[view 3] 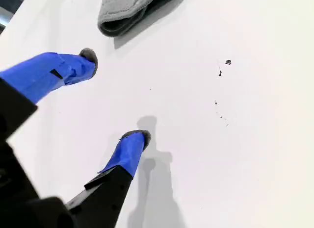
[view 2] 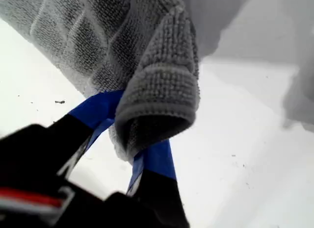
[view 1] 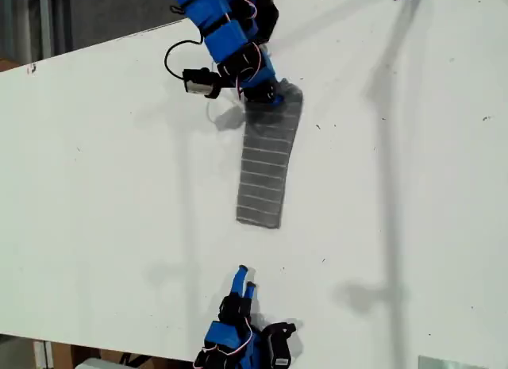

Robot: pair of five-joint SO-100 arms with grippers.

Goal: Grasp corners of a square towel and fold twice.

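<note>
Our first claw (view 2: 128, 148) clamps a towel (view 1: 268, 164) end; second claw (view 3: 115, 98) gapes, idle, above the bench (view 1: 95, 186) — carry the pinched end over flat, squaring edges.

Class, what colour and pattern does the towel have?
Dark grey towel with thin pale stripes, clearest in the exterior view.

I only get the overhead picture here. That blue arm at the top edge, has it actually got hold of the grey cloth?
Observer: Yes. Its wrist camera shows my first gripper pinching a folded edge of the towel.
Operator: And the arm at the bottom?
Observer: My second gripper is open, holding nothing.
Operator: Is it near the cloth?
Observer: It is apart from it; bare table lies between.
</note>
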